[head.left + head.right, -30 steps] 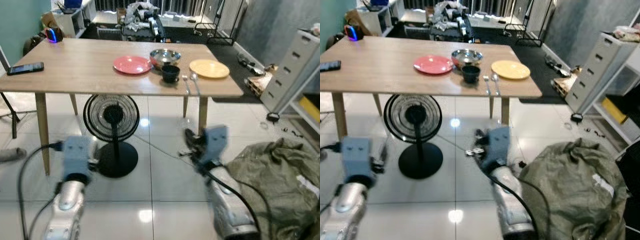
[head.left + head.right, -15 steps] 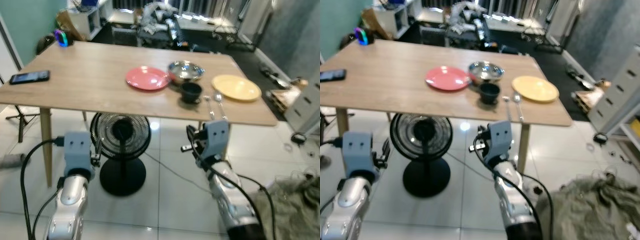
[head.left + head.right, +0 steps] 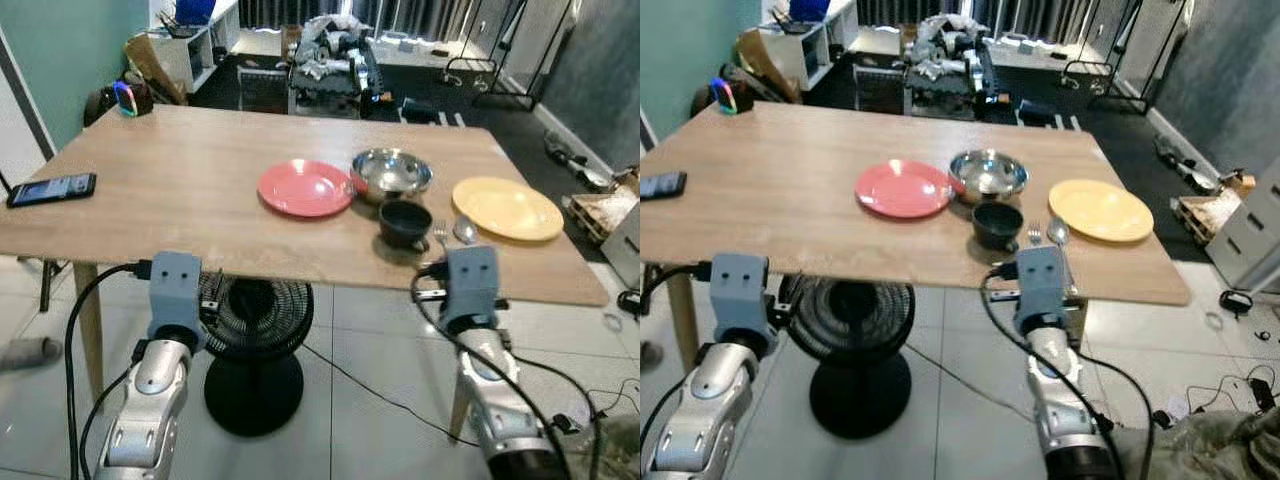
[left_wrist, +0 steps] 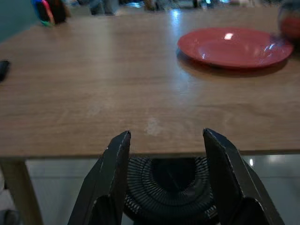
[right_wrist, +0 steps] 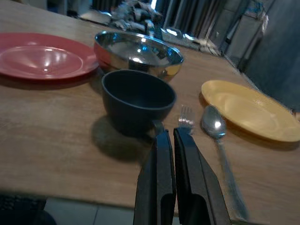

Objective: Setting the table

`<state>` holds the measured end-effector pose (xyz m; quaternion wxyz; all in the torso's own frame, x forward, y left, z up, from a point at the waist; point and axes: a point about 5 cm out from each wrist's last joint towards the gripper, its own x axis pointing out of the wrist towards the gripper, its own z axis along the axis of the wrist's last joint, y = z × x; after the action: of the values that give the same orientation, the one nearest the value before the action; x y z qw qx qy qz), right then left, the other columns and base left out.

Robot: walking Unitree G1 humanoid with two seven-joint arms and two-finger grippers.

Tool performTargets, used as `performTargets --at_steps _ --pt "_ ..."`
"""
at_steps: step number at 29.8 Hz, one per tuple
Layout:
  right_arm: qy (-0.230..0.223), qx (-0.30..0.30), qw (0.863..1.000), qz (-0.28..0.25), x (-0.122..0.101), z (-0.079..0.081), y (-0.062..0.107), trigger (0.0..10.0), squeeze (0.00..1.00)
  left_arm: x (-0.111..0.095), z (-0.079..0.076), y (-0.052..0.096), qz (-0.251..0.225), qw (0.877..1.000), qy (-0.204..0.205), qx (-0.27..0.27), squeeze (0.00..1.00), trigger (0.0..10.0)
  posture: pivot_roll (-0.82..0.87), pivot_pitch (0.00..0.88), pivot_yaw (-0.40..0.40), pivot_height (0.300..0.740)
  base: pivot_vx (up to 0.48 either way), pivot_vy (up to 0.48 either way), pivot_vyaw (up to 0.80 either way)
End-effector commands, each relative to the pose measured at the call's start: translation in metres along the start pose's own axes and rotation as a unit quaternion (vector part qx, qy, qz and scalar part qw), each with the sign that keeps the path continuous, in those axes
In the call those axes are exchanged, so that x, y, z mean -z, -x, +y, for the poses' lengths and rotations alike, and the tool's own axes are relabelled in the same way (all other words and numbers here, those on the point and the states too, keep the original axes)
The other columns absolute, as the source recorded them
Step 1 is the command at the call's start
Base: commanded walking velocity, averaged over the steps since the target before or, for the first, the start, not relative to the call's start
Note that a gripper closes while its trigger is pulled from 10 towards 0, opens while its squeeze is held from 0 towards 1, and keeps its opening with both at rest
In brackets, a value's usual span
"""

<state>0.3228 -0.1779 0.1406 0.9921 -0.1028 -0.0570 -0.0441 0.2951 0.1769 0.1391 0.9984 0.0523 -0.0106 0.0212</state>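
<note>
Black fingers of my right gripper (image 5: 169, 136) are pressed together with nothing between them, raised at the table's near edge and pointing at the dark cup (image 5: 137, 100). My left gripper (image 4: 166, 140) is spread wide and empty, level with the near edge of the table (image 3: 160, 200), bare wood ahead of it. Just beyond the cup I see the steel bowl (image 3: 391, 173), with the red plate (image 3: 305, 187) beside it on my left. A fork (image 5: 186, 116) and spoon (image 5: 216, 126) lie side by side right of the cup, and the yellow plate (image 3: 507, 207) sits past them near the table's right end. A phone (image 3: 50, 189) rests near the left edge, and a small glowing gadget (image 3: 130, 98) stands at the far left corner. Under the table a black fan (image 3: 848, 345) stands on pale, glossy tiles. Behind the table I see a pile of clutter (image 3: 330, 55) on dark flooring, shelves against a teal wall at left, and a grey wall at right.
</note>
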Motion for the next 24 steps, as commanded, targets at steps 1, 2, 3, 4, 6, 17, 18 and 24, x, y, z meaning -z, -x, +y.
performTargets --at_steps 1,2,3,4,6,17,18,24 --pt "-0.007 0.007 1.000 0.006 0.004 -0.004 0.003 10.0 0.00 0.003 0.002 0.000 0.010 1.000 -0.005 0.007 0.22 10.0 0.02 0.000 0.038 0.740 0.480 0.000 0.00" --pt "-0.007 0.009 1.000 0.005 0.003 -0.005 0.003 10.0 0.00 0.003 0.002 0.000 0.010 1.000 -0.006 0.008 0.22 10.0 0.02 0.000 0.038 0.740 0.480 0.000 0.00" --pt "-0.007 0.010 1.000 0.005 0.003 -0.005 0.003 10.0 0.00 0.003 0.003 0.000 0.010 1.000 -0.006 0.008 0.23 10.0 0.02 0.000 0.041 0.740 0.480 0.000 0.00" --pt "-0.013 0.010 1.000 0.000 0.002 -0.006 0.003 10.0 0.00 0.002 0.003 0.000 0.010 1.000 -0.007 0.008 0.23 10.0 0.02 0.000 0.042 0.740 0.480 0.000 0.00" --pt "-0.028 0.004 0.999 -0.016 -0.003 -0.005 0.004 10.0 0.00 0.002 0.004 0.000 0.009 1.000 -0.012 0.011 0.22 10.0 0.02 0.000 0.045 0.740 0.480 0.000 0.00" --pt "-0.045 0.003 0.998 -0.044 -0.013 -0.004 0.005 10.0 0.00 -0.005 -0.001 -0.002 -0.007 0.999 -0.015 0.031 0.00 10.0 0.01 0.000 0.064 0.740 0.281 0.000 0.00" --pt "-0.045 0.003 0.998 -0.044 -0.013 -0.004 0.006 10.0 0.00 -0.005 -0.002 -0.002 -0.007 0.999 -0.014 0.033 0.00 10.0 0.01 0.000 0.066 0.740 0.000 0.000 0.00" --pt "-0.048 0.000 0.998 -0.045 -0.012 -0.004 0.007 10.0 0.00 -0.006 -0.003 -0.002 -0.008 0.999 -0.013 0.037 0.00 10.0 0.01 0.000 0.069 0.740 0.000 0.000 0.00"
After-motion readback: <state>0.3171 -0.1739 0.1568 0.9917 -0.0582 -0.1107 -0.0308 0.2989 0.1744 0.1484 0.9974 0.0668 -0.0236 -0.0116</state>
